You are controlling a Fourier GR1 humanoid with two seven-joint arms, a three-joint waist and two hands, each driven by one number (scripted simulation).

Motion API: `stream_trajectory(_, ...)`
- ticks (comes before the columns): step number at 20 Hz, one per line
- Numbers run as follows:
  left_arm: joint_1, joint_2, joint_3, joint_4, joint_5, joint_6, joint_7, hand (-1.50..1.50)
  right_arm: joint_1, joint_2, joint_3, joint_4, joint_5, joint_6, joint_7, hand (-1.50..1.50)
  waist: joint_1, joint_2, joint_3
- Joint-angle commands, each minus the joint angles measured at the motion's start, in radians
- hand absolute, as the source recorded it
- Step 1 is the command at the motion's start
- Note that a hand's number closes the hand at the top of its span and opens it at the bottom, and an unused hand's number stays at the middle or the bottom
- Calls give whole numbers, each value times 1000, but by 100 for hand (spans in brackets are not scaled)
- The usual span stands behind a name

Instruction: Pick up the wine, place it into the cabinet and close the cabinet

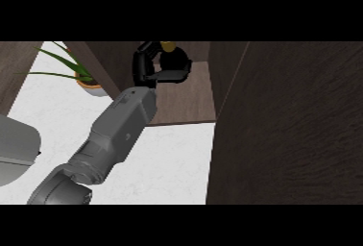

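Left hand fingers hide most of the wine.

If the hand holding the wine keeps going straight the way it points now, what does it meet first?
Probably the cabinet's back wall. The hand, curled round the wine bottle, points into the open cabinet, above its shelf. Nothing else shows ahead, though depth is hard to judge here.

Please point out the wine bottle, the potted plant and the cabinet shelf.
wine bottle (167, 45): head view, its gold top above the fingers.
potted plant (90, 85): head view, its pot.
cabinet shelf (186, 103): head view, bare wooden floor.
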Motion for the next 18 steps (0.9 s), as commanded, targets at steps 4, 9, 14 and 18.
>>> stream_trajectory(4,-5,15,5,60,-20,54,5,-150,-17,-14,-36,-49,-66,4,34,-150,-9,8,-1)
stream_trajectory(9,34,33,-10,75,-47,43,-15,-150,45,12,12,-61,-26,-7,-6,-150,-9,6,-1)
stream_trajectory(14,29,-1,-29,89,-75,107,-30,-150,-12,12,11,-17,-16,-18,6,-150,-7,9,-2)
stream_trajectory(18,29,20,-34,97,-88,105,-8,-150,5,4,20,-32,-3,5,-7,-150,-13,11,-2)
